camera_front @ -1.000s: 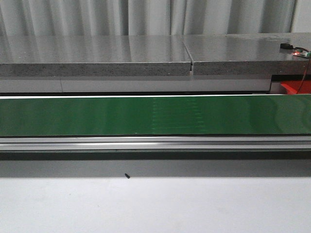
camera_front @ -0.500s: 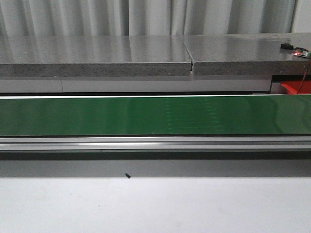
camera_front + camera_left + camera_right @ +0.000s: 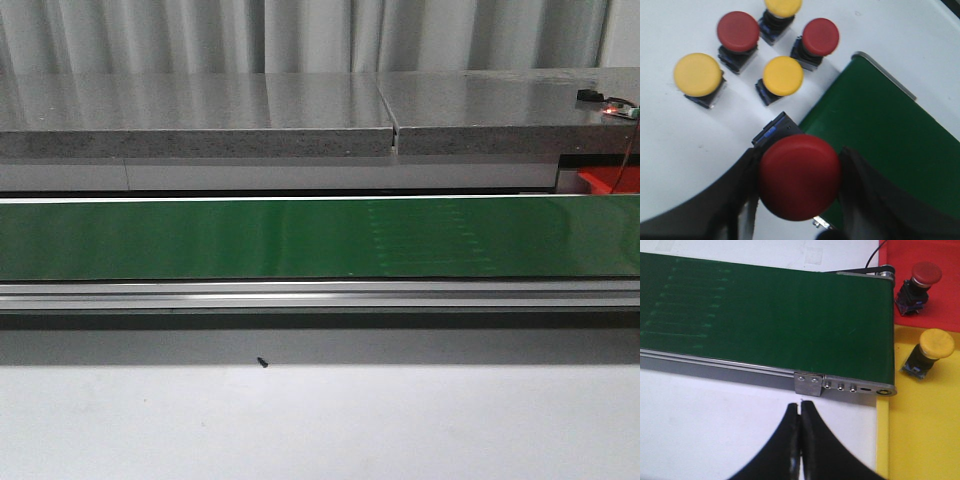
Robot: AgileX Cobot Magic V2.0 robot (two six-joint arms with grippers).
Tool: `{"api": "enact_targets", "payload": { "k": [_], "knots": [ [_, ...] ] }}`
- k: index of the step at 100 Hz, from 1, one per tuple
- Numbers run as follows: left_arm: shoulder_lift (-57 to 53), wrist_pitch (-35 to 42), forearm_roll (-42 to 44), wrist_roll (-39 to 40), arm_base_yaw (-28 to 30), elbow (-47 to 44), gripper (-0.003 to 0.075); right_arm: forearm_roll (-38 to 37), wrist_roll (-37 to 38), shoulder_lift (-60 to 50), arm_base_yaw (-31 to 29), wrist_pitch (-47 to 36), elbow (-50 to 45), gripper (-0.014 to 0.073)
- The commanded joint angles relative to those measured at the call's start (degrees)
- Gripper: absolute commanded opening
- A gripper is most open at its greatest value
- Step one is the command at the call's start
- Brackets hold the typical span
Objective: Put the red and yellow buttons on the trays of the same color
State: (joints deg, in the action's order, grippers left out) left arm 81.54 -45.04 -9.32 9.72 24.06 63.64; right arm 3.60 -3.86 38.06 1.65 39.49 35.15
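Left jaws: the left gripper (image 3: 799, 200) pinches a big red button (image 3: 800, 176) beside the green belt (image 3: 890, 150).
Right jaws: the right gripper (image 3: 800, 412) is pressed together, holding nothing.
Trays: a red button (image 3: 920, 280) sits on the red tray (image 3: 940, 252); a yellow button (image 3: 932, 350) sits on the yellow tray (image 3: 920, 440).
Worktop: the white worktop (image 3: 680, 140) has more red and yellow buttons.

A white table (image 3: 685, 150) carries a green conveyor belt (image 3: 300, 238). Five red and yellow buttons (image 3: 783, 75) stand on it beside the belt's end.
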Motion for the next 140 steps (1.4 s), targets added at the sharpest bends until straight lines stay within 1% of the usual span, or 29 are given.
{"api": "enact_targets", "payload": {
  "k": [1,14,22,41,61,66,73,85,92,96,108,140],
  "knots": [
    [-2.17,2.22,-0.85,-0.17,-2.31,1.31,0.0141,0.39,-0.19,-0.11,0.13,-3.16,1.33,-0.0067],
    [-2.17,3.25,-0.85,-0.17,-6.05,1.31,0.0141,0.39,-0.19,-0.11,0.13,-3.16,1.33,-0.0067],
    [-1.31,3.39,-0.57,-0.17,-7.29,1.31,0.0141,0.39,-0.19,-0.11,0.13,-3.16,1.33,-0.0067],
    [2.52,2.67,0.74,-0.17,-7.8,1.31,0.0141,0.39,-0.19,-0.11,0.13,-3.16,1.33,-0.0067],
    [2.88,1.47,0.86,-0.17,-7.8,1.31,0.015,0.39,-0.19,-0.11,0.13,-3.16,1.33,-0.0067],
    [2.88,1.37,0.99,-0.17,-7.8,1.31,0.0176,0.39,-0.19,-0.11,0.13,-3.16,1.33,-0.0067],
    [2.88,1.32,0.99,-0.17,-7.8,1.31,0.0263,0.39,-0.19,-0.11,0.13,-3.16,1.33,-0.0067],
    [2.88,1.32,0.99,-0.17,-7.8,1.31,0.0495,0.39,-0.19,-0.11,0.13,-3.16,1.33,-0.0067],
    [2.88,1.32,0.99,-0.17,-7.8,1.31,0.058,0.39,-0.19,-0.11,0.13,-3.16,1.33,-0.0067],
    [2.65,1.23,0.99,-0.17,-7.8,1.31,0.0594,0.39,-0.19,-0.11,0.13,-3.16,1.33,-0.0067],
    [1.54,1.65,0.83,-0.17,-7.8,1.44,0.058,0.39,-0.19,-0.11,0.13,-3.16,1.33,-0.0067],
    [-1.13,1.57,1.43,-0.17,-7.8,2.63,0.058,0.39,-0.19,-0.11,0.13,-3.16,1.33,-0.0067]
  ]
}}
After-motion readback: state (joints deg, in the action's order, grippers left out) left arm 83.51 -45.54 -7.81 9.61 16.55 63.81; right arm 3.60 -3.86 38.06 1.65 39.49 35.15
